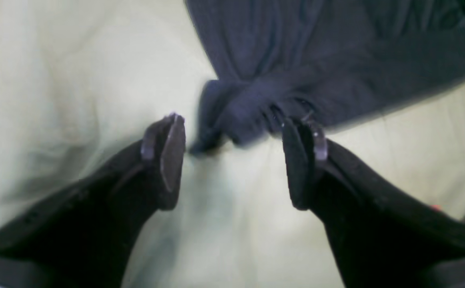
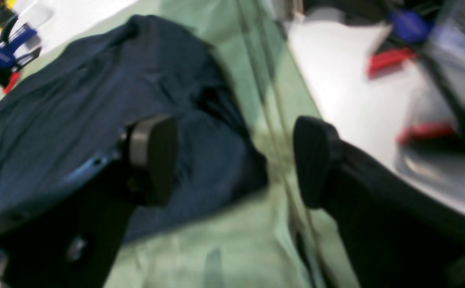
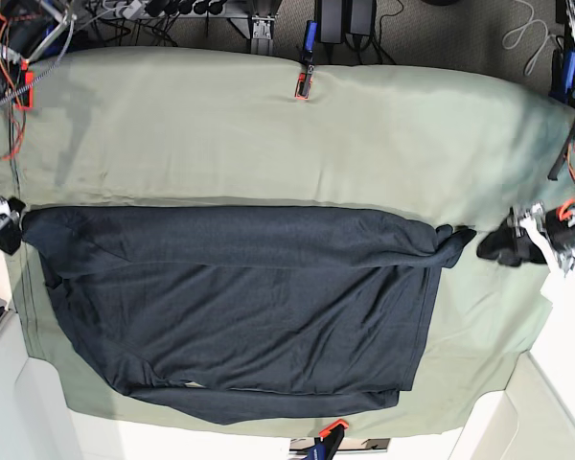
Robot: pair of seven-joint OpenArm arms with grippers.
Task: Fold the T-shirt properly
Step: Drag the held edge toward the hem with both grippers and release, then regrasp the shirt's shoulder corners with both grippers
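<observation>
A bench (image 3: 220, 125) draped in olive-green cloth is seen from above, its far edge pinned by a blue and red clamp (image 3: 305, 75), with cables and equipment crowded along the floor beyond. Across the near half of the cloth the dark navy T-shirt (image 3: 240, 307) is spread wide, its upper portion laid over in a long horizontal band that runs almost from one side of the bench to the other. The band's end on the right of the base view is gathered into a bunched, twisted knot of fabric (image 3: 450, 244).

Just beside that knot the left claw (image 3: 506, 247) is seen well above the cloth. In the left wrist view the left claw (image 1: 234, 158) is shown released, its two dark pads spread apart with bare cloth between them; the bunched fabric (image 1: 240, 116) lies some way below the tips, clear of both pads.

At the opposite end of the band the right claw (image 3: 10, 230) is seen at the bench's edge, by the shirt's corner. In the right wrist view the right claw (image 2: 234, 160) is likewise spread wide and holds nothing, one pad seen against the navy fabric (image 2: 76, 112), the other against the green cloth and the floor beyond.
</observation>
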